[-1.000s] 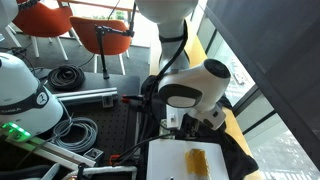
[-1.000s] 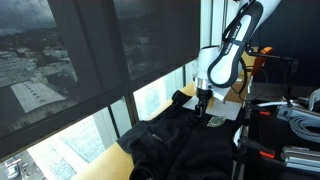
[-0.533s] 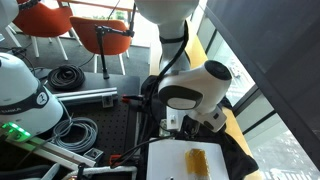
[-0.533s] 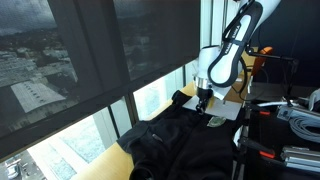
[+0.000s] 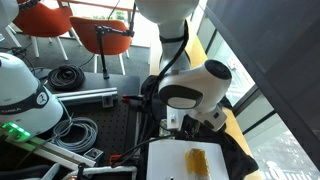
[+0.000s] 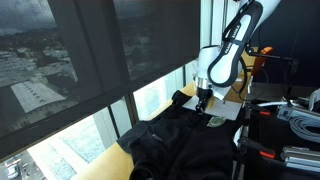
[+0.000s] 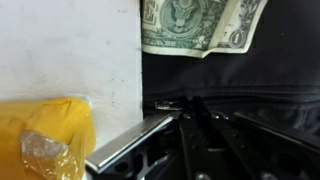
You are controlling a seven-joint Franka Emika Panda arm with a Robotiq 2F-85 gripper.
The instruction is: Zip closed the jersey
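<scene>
— Where is the gripper (image 7: 185,128) now, and what does it hold?

— In the wrist view it comes in from the bottom edge, low over the black jersey (image 7: 240,85). Its fingertips stand close together, with only a narrow gap. Whether they pinch something, I cannot tell; the tips are dark against dark cloth.

— And what is nearest to them?

— Just left of the tips lies a small metal piece (image 7: 165,104), at the edge of the white board (image 7: 60,50). I judge it is the zipper pull, but it is too small to be sure.

— Which way does the zipper go from there?

— A seam (image 7: 260,98) starts at that metal piece and runs across the picture to the right edge, almost level. So the long axis lies sideways to the gripper, not away from it. In my judgement, the pull must travel along this line, away from the board.

— What is farther out?

— A yellow object (image 7: 45,135) sits on the board beside the gripper. Beyond the seam a banknote (image 7: 195,25) lies on the cloth near the top edge.

— And the whole garment?

— In an exterior view the jersey (image 6: 175,145) spreads over the table beside the window, far wider than the board, and the gripper (image 6: 204,98) points straight down at its far end.
</scene>
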